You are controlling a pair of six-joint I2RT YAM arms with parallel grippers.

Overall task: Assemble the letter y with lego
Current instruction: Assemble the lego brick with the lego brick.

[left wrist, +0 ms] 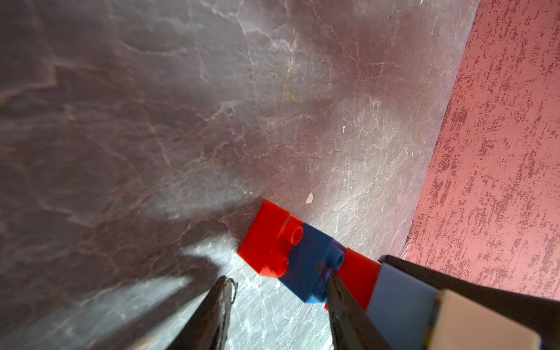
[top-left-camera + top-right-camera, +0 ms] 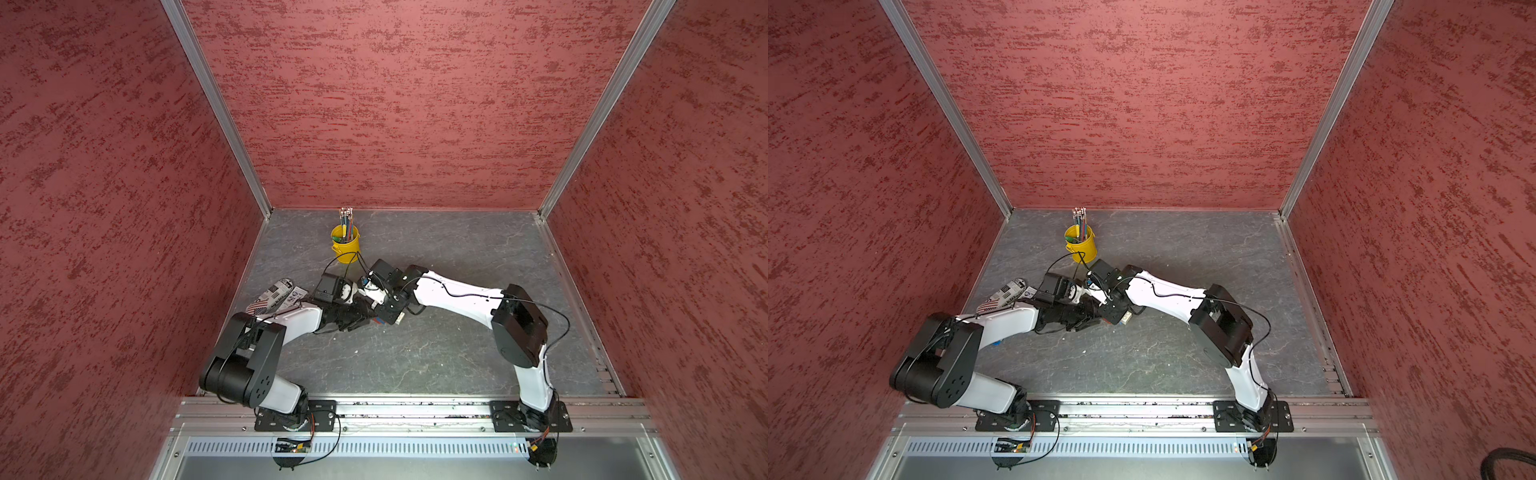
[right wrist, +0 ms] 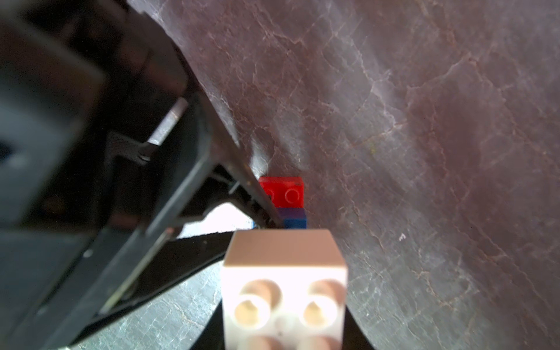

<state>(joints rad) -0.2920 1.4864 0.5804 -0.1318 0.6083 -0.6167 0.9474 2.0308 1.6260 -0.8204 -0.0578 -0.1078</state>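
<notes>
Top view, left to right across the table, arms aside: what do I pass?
Printed pouch → yellow bucket → red-blue bricks → white brick.

L tool [image 1: 278, 277] jaws apart, R tool [image 3: 284, 330] tight on white brick [image 3: 283, 272], arms inward

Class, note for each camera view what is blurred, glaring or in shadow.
Right wrist view: the white brick next to the lens is blurred and washed out; the red brick beyond it is sharper. Left wrist view: the red brick is fairly sharp, and soft shadow covers much of the table. Both top views: evenly lit, with a strip of glare along the table's near edge.
</notes>
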